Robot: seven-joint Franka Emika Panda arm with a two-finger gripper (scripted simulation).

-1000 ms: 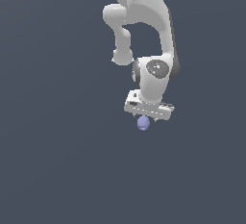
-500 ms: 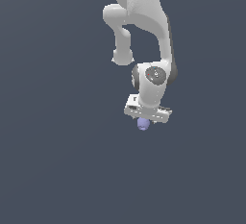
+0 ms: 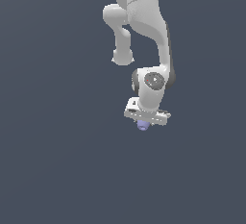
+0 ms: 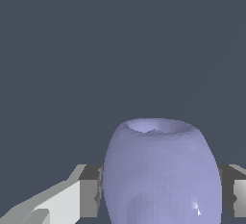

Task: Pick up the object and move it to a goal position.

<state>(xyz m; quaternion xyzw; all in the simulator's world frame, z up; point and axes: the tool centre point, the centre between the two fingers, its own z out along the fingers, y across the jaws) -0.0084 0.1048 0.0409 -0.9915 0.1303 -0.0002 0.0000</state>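
The object (image 3: 142, 126) is a small lavender-purple roundish lump. In the exterior view it sticks out just below my white gripper (image 3: 144, 122), near the middle of the picture. In the wrist view the object (image 4: 161, 170) fills the space between my two fingers (image 4: 89, 192), which press against its sides. The gripper is shut on it. The fingers themselves are hidden behind the gripper body in the exterior view. No goal marker shows in either view.
The white arm (image 3: 144, 35) reaches down from the top of the exterior view. All around is plain dark grey-blue ground (image 3: 57, 160) with no other objects in sight.
The gripper has shifted slightly toward the exterior view's bottom, and the arm's upper links have moved with it. The grip is new.
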